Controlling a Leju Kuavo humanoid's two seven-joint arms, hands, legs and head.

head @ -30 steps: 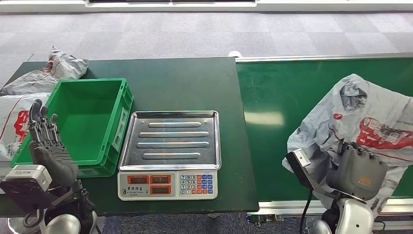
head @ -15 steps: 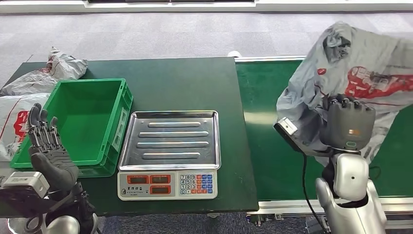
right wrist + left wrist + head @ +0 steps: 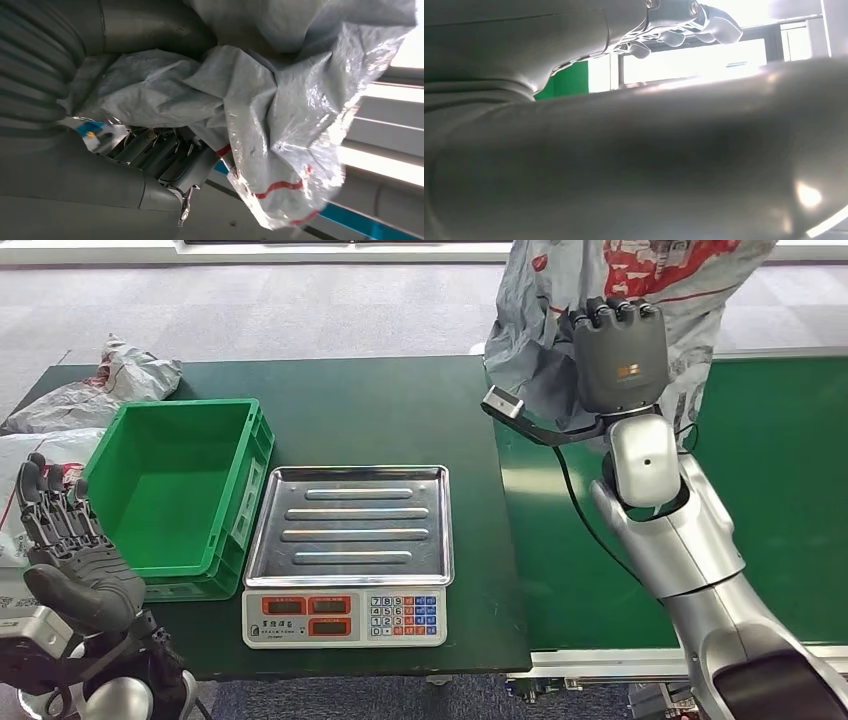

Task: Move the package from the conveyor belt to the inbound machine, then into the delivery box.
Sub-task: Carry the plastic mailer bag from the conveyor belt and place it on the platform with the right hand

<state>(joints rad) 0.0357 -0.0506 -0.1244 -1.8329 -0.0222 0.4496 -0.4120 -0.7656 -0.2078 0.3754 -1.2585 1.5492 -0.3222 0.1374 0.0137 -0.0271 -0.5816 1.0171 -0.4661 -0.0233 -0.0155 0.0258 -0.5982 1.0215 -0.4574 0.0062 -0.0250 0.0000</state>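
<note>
Package held high, between conveyor and scale

The right hand (image 3: 620, 355) grips the grey plastic mailer package (image 3: 560, 300) with fingers curled into its crumpled film, holding it in the air above the seam between the green conveyor belt (image 3: 780, 490) and the dark table (image 3: 400, 410), off to the side of the weighing scale's steel tray (image 3: 348, 528). The left hand (image 3: 70, 550) waits empty, fingers spread, beside the green delivery crate (image 3: 165, 490). Likely risks: the slack bag slipping from a bunched grip, or its hanging tail snagging the wrist cable (image 3: 575, 500) or landing half off the tray.
</note>
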